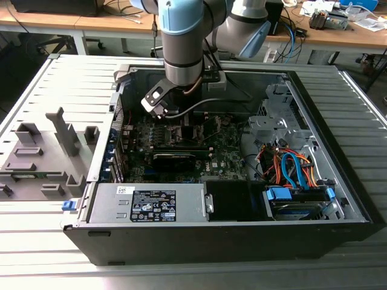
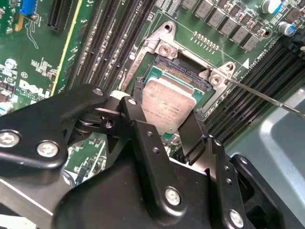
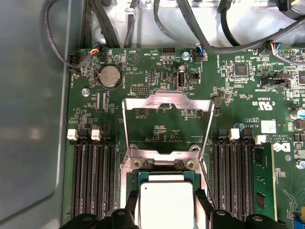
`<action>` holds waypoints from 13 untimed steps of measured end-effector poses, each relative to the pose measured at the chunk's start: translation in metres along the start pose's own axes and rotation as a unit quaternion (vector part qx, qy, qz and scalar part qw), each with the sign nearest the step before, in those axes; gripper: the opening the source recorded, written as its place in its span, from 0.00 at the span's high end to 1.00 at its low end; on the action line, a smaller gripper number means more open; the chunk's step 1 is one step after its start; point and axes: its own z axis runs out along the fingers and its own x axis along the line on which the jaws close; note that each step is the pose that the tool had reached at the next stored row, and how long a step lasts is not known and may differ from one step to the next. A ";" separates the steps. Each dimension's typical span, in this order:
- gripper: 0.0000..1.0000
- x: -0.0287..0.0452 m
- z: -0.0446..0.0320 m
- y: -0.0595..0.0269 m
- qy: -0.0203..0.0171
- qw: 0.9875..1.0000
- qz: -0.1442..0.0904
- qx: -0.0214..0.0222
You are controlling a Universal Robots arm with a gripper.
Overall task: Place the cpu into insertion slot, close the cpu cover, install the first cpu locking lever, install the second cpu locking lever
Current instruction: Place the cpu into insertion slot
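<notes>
Tool (image 2: 164, 110): lowered inside the open computer case (image 1: 338, 199), which lies on the slatted grey counter (image 1: 54, 84). In the exterior view the arm comes straight down over the motherboard (image 1: 224, 160).

Opening: about half open. In both wrist views the two black fingers (image 2: 137, 117) stand on opposite edges of the cpu (image 2: 169, 102) and appear to touch it on both sides, so the tool holds the chip.

Cpu location: silver-grey top face up, directly over the insertion slot (image 2: 183, 71), square to its outline, with dark socket surface showing beyond the chip's far edge. Cannot tell whether it is fully seated.

Cpu cover (image 3: 167, 99): swung open, away from the slot, with green board visible through its window in the first wrist view.

Locking lever (image 2: 267, 98): a thin metal rod reaching out from a slot corner, clear of the tool.
</notes>
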 end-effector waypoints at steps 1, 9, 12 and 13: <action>0.46 0.0000 0.0006 -0.0002 0.000 1.000 0.000 0.000; 0.46 0.0004 0.0035 -0.0013 0.000 1.000 0.000 0.000; 0.46 0.0014 0.0035 -0.0013 0.000 1.000 0.000 0.000; 0.46 0.0014 0.0035 -0.0013 0.000 1.000 0.000 0.000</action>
